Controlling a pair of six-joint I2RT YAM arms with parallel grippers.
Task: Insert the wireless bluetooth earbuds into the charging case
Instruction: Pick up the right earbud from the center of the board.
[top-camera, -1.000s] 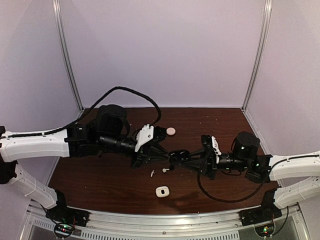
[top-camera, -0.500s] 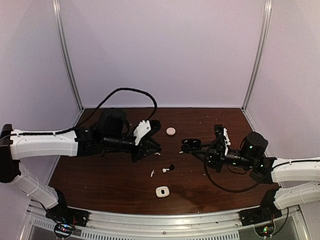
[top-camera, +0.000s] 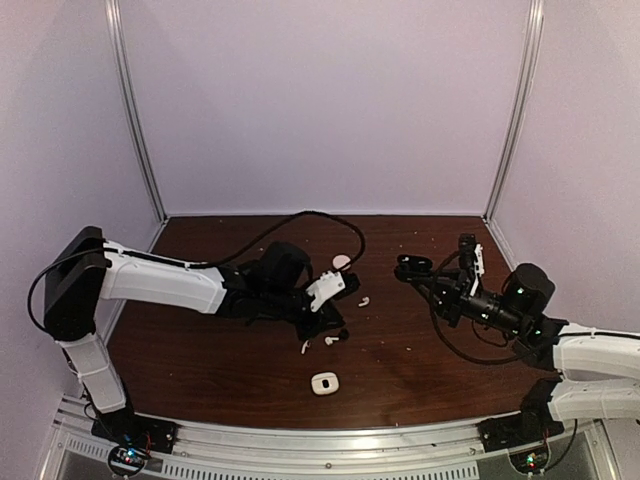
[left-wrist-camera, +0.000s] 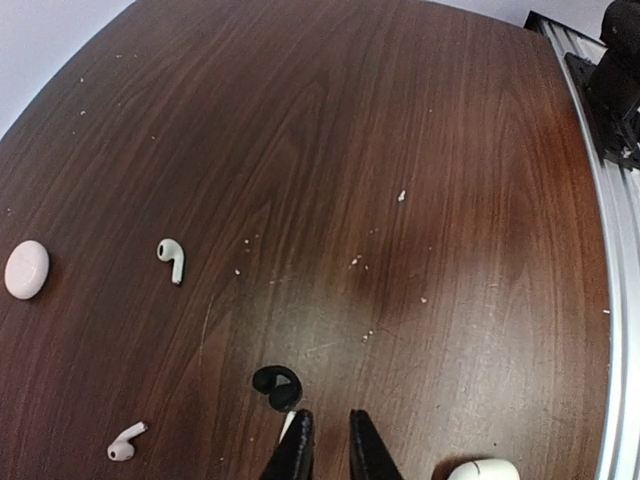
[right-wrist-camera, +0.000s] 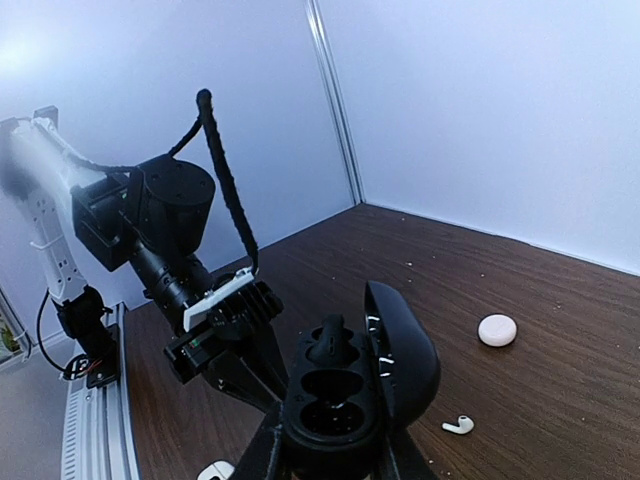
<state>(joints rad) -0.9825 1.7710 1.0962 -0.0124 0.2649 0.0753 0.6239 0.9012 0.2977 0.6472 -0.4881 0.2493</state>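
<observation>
The left gripper (left-wrist-camera: 330, 425) is held low over the table (left-wrist-camera: 380, 130). Its fingers are almost pressed together, only a thin gap is left, and nothing is pinched. 1 black earbud (left-wrist-camera: 277, 385) is seen just ahead of the fingertips, slightly to their left. It is rounded, so no long axis can be told. The left arm is clearly the nearer one. The black charging case (right-wrist-camera: 325, 400) is pinched, lid open, by the right gripper (right-wrist-camera: 330, 462), raised and well apart to the right, with 1 seated earbud (right-wrist-camera: 330, 345) and 1 slot free. Compared with 1 second ago, the 2 grippers are no longer together at the centre, and the case has been carried to the right.
</observation>
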